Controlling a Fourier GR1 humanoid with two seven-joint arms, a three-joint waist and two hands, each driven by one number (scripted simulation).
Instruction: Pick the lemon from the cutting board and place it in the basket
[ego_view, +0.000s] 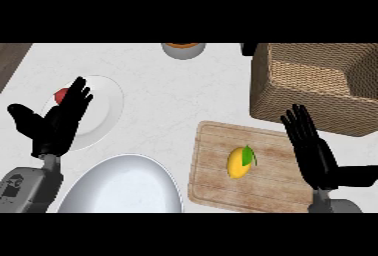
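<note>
A lemon (238, 162) with a green leaf lies near the middle of a wooden cutting board (214, 150) on a pale marbled counter (177, 95). Just to the right of the lemon, over the board's right side, the robot's right hand (313, 155) hovers with fingers straight and released, grasping nothing and not touching the fruit. Beyond the board's far right corner stands a woven basket (310, 85), its near wall reaching down close to the board's edge. To the left of the board sits a large white bowl (125, 187), its rim near the board's lower left side. Farther left of the board, the left hand (55, 125) rests with fingers straight and up, in front of a white plate (107, 107) that bears a small red item (62, 93). Far beyond the board, a grey pot (183, 50) with an orange rim is partly cut off.
</note>
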